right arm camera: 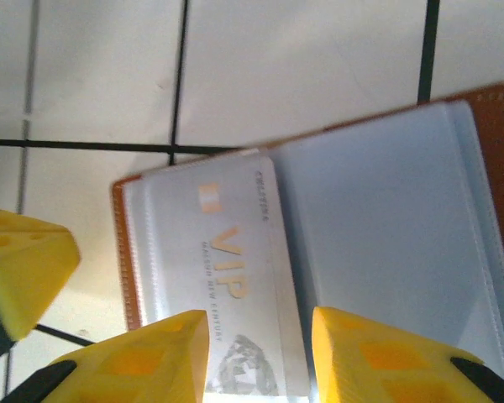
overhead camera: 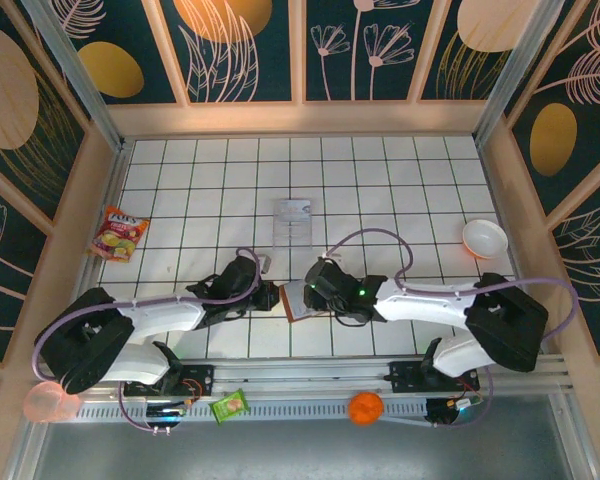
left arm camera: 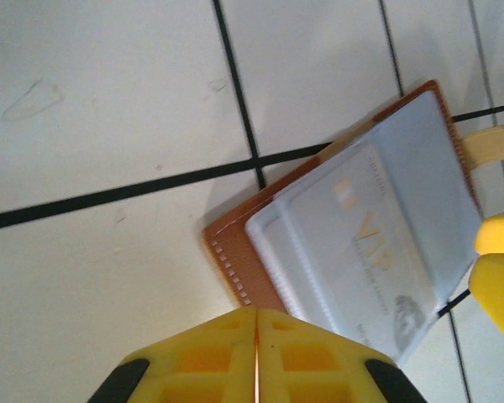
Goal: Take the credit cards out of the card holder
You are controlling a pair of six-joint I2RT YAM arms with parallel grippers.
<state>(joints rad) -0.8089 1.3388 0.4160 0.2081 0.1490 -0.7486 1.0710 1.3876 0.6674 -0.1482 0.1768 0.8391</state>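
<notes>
Top view: the card holder [overhead camera: 298, 302] is seen lying open on the tiled table [overhead camera: 380, 180], squeezed in between the left gripper [overhead camera: 271, 296] and the right gripper [overhead camera: 317, 290]. A clear tray [overhead camera: 293, 222] is parked beyond it.

Left wrist cam: the left gripper [left arm camera: 256, 353] is pressed together, just beside the card holder's [left arm camera: 227, 252] brown corner. A credit card [left arm camera: 365, 243] is tucked in its sleeve.

Right wrist cam: the right gripper [right arm camera: 260, 353] is spread, and the credit card's [right arm camera: 223, 252] end is below the open fingers, inside the card holder [right arm camera: 386, 227].
</notes>
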